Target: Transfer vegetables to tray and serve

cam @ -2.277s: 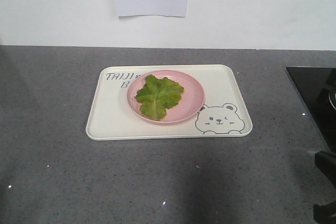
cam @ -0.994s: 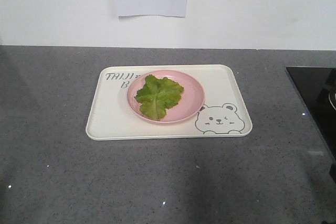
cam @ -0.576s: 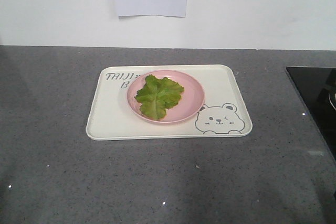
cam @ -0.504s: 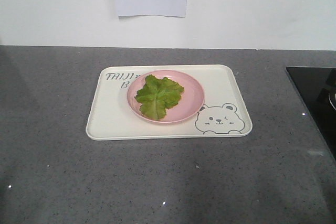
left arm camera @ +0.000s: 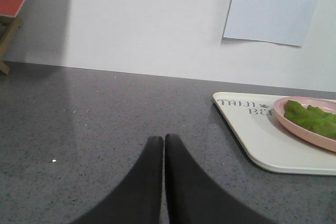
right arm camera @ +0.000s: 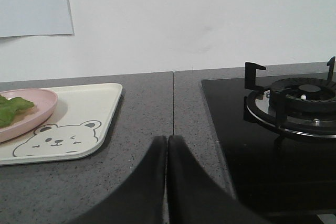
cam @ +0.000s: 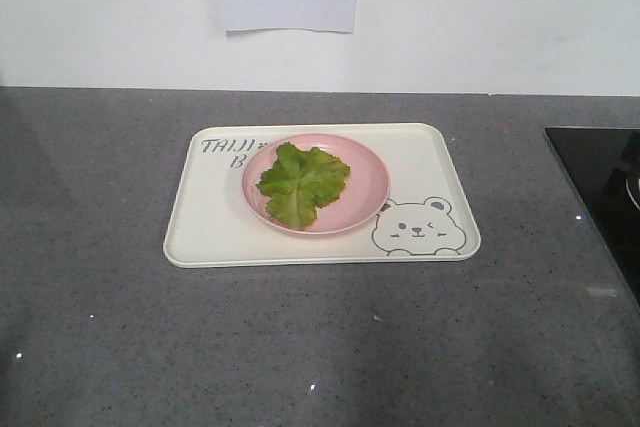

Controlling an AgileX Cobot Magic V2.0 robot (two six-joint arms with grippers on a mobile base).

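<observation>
Lying flat and spread on the pink plate (cam: 315, 185), the lettuce leaf (cam: 302, 183), its paler rib running toward the near edge, well inside the rim so nothing is hanging over. Sitting in turn near the middle of the cream tray (cam: 210, 232), the plate, covering part of the grey lettering and leaving the winking bear face (cam: 420, 226) showing at the near right corner; probably stacked this way so that leaf and plate are travelling together when the tray is being served. Resting low over the grey counter (cam: 100, 347), well apart from the tray and to its left, the left gripper (left arm camera: 164, 145), fingers pressed together and holding nothing. Hanging likewise on the other side, the right gripper (right arm camera: 167, 145), tips touching and empty, between the tray's corner and the black gas hob (right arm camera: 294, 103). Judging by this, both arms parked clear of the load, with the job looking finished.
</observation>
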